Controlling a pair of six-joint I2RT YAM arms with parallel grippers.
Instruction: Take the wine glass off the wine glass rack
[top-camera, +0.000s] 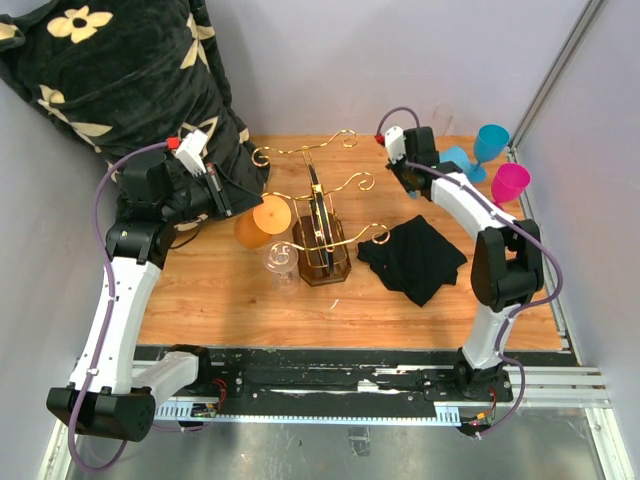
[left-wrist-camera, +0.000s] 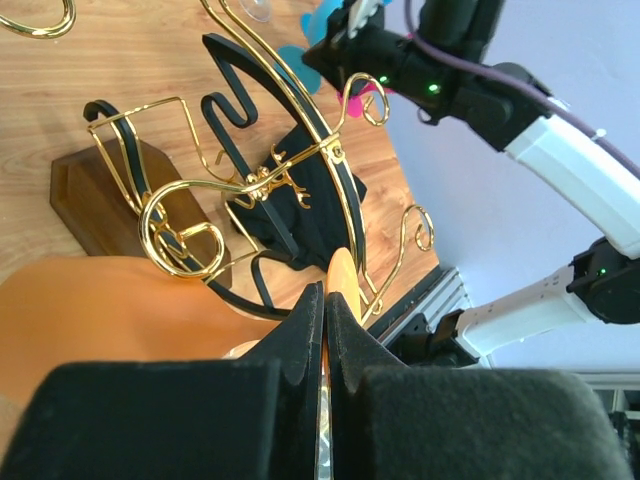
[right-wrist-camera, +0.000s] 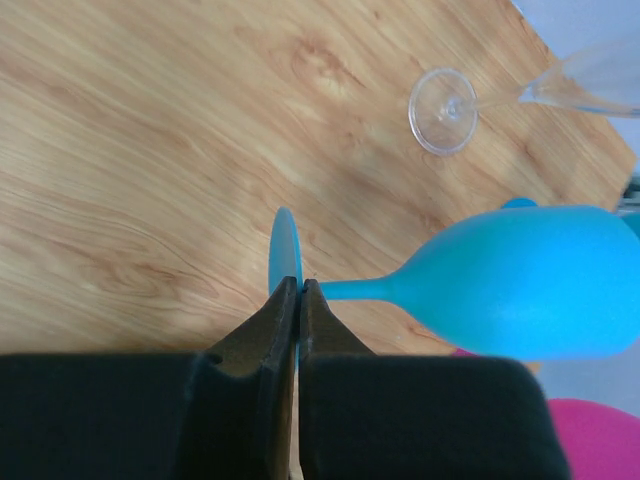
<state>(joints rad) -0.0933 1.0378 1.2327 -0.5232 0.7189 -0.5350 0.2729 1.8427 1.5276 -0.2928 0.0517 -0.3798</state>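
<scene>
My left tool (left-wrist-camera: 325, 296) pinching thin edge of orange wine glass (top-camera: 268, 218). Glass sits just left of wine glass rack (top-camera: 322, 240); can't tell if it touches scroll arms. My right tool (right-wrist-camera: 299, 290) clamped on foot of blue glass (right-wrist-camera: 520, 280), tipped sideways, far right over desk (top-camera: 200, 290).

i count six wine glasses: one orange glass (top-camera: 270, 216), one pink glass (top-camera: 510, 183), a blue glass (top-camera: 490, 140) and a second blue glass (right-wrist-camera: 520, 285), a clear glass (top-camera: 280, 258) and another clear glass (right-wrist-camera: 443, 97). one wine glass rack (top-camera: 322, 228), one black cloth (top-camera: 415, 258), one flowered pillow (top-camera: 110, 75). my tools number two: left tool (left-wrist-camera: 325, 318), right tool (right-wrist-camera: 299, 300).
</scene>
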